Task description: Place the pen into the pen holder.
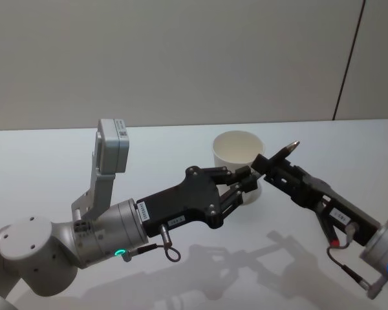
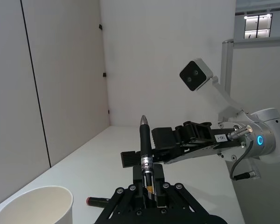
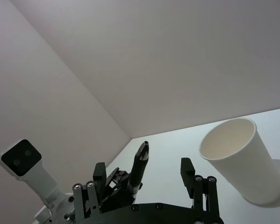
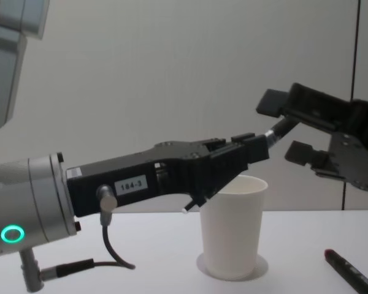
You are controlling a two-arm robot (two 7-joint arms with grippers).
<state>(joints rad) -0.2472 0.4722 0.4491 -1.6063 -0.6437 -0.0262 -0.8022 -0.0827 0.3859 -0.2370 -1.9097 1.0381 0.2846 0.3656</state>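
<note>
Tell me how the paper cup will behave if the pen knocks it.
The paper cup looks thin-walled and empty, so it is probably light and easily slid. It tapers to a narrower base, so a knock near the rim from the pen in the left tool could tip it. Squeezing would likely dent it.

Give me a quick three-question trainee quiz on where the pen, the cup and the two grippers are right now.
1. True or false: the pen already sits inside the pen holder.
2. In what state is the right gripper, open or shut?
3. Which one grips the pen? A, the left gripper; B, the right gripper; C, neither.
Key: 1 false, the pen is held in the air near the pen holder's rim. 2 open, with a finger on either side of the pen. 3 A.
</note>
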